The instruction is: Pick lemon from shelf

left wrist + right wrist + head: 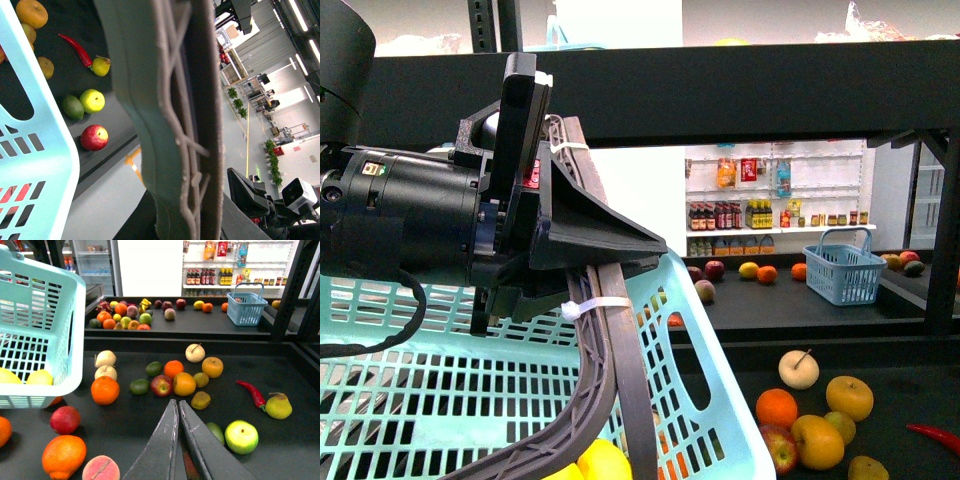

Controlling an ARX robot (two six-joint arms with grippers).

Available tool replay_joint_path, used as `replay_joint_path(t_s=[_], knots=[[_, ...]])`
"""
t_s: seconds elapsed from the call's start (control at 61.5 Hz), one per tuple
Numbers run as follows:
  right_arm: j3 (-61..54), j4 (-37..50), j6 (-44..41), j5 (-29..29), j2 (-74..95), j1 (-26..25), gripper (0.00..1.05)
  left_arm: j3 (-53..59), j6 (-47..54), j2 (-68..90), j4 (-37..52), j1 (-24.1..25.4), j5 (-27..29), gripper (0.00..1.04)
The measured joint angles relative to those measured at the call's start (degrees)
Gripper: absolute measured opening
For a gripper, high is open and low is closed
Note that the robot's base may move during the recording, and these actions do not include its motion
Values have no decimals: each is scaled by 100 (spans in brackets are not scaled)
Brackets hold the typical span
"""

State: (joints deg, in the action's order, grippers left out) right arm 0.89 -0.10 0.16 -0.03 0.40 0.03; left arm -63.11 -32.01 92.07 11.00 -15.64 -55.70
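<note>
My left gripper (605,385) fills the near front view, shut on the handle of a pale teal basket (440,390) and holding it up over the shelf. The handle fills the middle of the left wrist view. A yellow lemon (603,462) lies in the basket. In the right wrist view two yellow fruits (39,377) show through the basket (45,325) wall. My right gripper (176,403) is shut and empty above the black shelf tray (290,440), among loose fruit.
Oranges (105,390), apples (162,385), a round yellow-orange fruit (212,367), a green apple (241,436), a red chilli (252,393) and a pear (278,406) lie on the tray. A blue basket (243,308) and more fruit sit on the rear tray. A black top tier (770,85) hangs overhead.
</note>
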Motion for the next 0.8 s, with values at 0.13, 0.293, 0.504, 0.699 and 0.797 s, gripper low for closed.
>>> replay_joint_path(t_s=[0.13,0.293,0.504,0.699,0.797], knots=[[0,0,0,0,0,0,37,0,2,0,0,0,0,10],[0,0,0,0,0,0,64,0,2,0,0,0,4,10],[0,0,2,0,0,0,100,188,-374,22,719,24,28,10],[0,0,0,-7,-7,0,102,155,-1947,522,2671,367,1248,10],[0,0,2,2,-7,0,102,-76,-2651,846,3027,752,1991,10]])
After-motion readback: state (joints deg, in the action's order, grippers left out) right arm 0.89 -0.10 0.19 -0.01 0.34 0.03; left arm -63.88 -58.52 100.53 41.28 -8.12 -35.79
